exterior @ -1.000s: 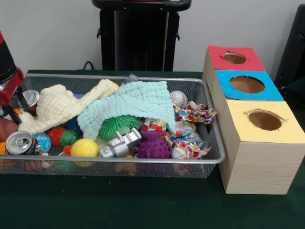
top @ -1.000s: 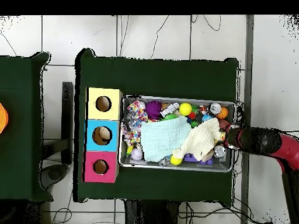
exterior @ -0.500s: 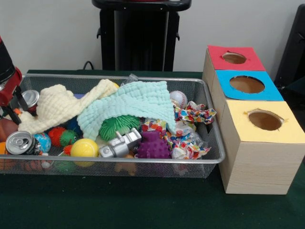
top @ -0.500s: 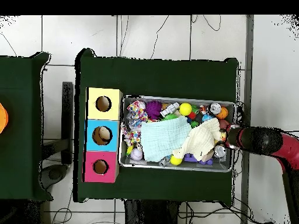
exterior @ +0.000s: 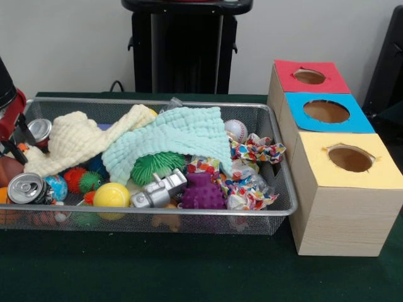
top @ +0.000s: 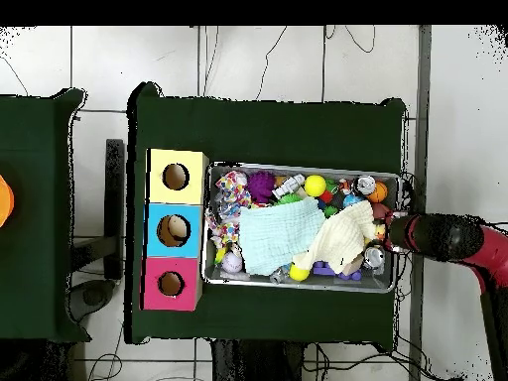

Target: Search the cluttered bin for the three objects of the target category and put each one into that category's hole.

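The wire mesh bin [exterior: 189, 104] holds mixed clutter and also shows in the overhead view [top: 298, 286]. A tan-orange plush [exterior: 168, 220] shows only partly through the bin's near mesh wall, below the silver toy robot [exterior: 157, 190]; in the overhead view it is a small tan patch [top: 281, 182]. No other soft animals show; a mint cloth [exterior: 173, 138] and a cream cloth [exterior: 79, 138] cover much of the bin. The red-topped box's hole [exterior: 309, 76] is the farthest of three and also shows from above [top: 171, 284]. My gripper [exterior: 14, 143] hangs at the bin's left end [top: 390, 231].
Blue-topped [exterior: 326, 111] and yellow-topped [exterior: 350, 158] boxes stand beside the red one, right of the bin. Spiky balls in green [exterior: 154, 167] and purple [exterior: 203, 192], a yellow ball [exterior: 111, 195], a baseball [exterior: 235, 130], cans [exterior: 25, 187] and crumpled patterned paper [exterior: 252, 151] fill the bin.
My arm is still at the bin's end, at the left edge in the front view. The bin's contents look unmoved.
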Controlling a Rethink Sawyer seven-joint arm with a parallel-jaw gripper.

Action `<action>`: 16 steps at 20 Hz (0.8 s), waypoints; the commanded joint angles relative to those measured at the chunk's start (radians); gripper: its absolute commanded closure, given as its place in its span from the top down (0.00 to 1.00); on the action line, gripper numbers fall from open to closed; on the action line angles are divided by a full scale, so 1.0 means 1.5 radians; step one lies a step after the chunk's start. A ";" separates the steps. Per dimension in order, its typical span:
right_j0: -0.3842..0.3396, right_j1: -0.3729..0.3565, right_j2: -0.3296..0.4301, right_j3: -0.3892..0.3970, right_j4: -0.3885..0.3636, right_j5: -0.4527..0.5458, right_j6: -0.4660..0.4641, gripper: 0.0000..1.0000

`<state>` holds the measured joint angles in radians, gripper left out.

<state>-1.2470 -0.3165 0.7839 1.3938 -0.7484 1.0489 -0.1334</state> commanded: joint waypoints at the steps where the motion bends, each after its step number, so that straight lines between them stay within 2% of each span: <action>1: -0.016 0.037 -0.039 -0.100 -0.060 -0.012 -0.129 1.00; 16: -0.014 0.034 -0.042 -0.101 -0.056 -0.013 -0.112 1.00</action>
<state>-1.2470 -0.3154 0.7837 1.3918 -0.7463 1.0499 -0.1338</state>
